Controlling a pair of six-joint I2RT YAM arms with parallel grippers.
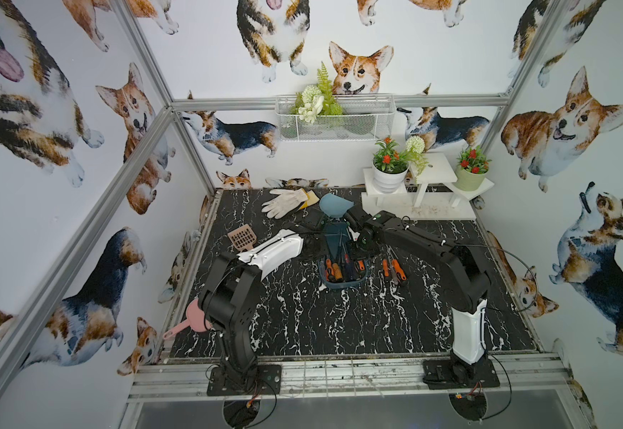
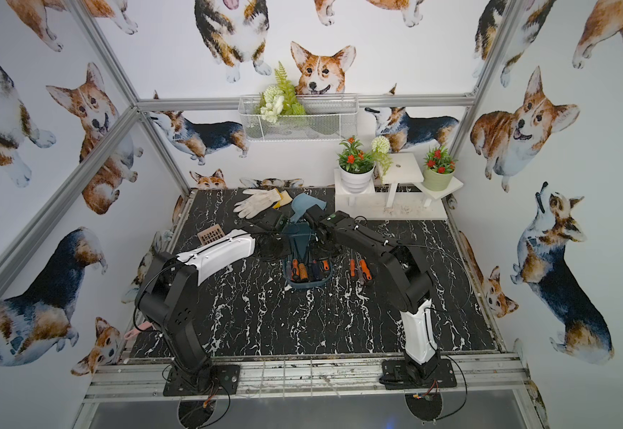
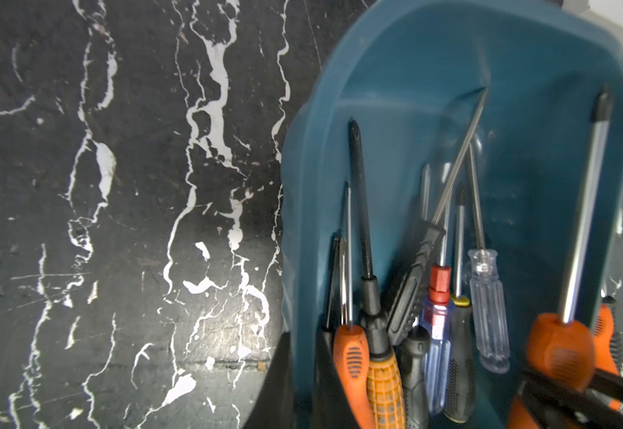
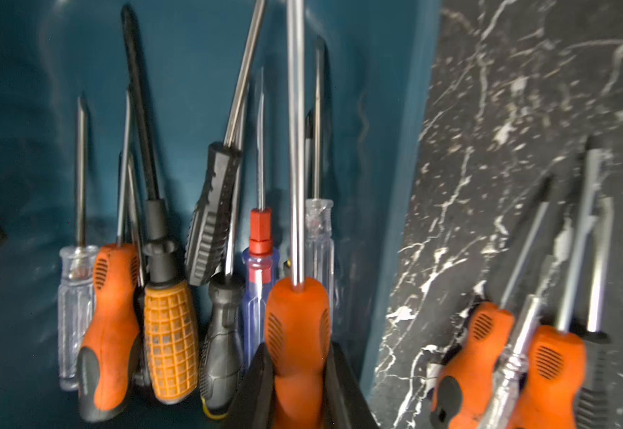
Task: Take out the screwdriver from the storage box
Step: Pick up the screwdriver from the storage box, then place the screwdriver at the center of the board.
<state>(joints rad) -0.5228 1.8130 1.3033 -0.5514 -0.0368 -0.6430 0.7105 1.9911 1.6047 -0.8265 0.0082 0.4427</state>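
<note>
Both top views are bright and evenly lit from above; the white walls are almost washed out and shadows are faint on the black marble table (image 1: 339, 315). The wide lens splays the aluminium frame bars (image 1: 228, 105) toward the corners. The wrist views are dimmer. In the left wrist view the storage box (image 3: 414, 74) rim smears soft, and the handles nearest the lens lose focus. In the right wrist view a hard glint runs along the orange-handled screwdriver (image 4: 297, 223) shaft, and the loose screwdrivers (image 4: 547, 356) right of the box are streaked with motion blur.
</note>
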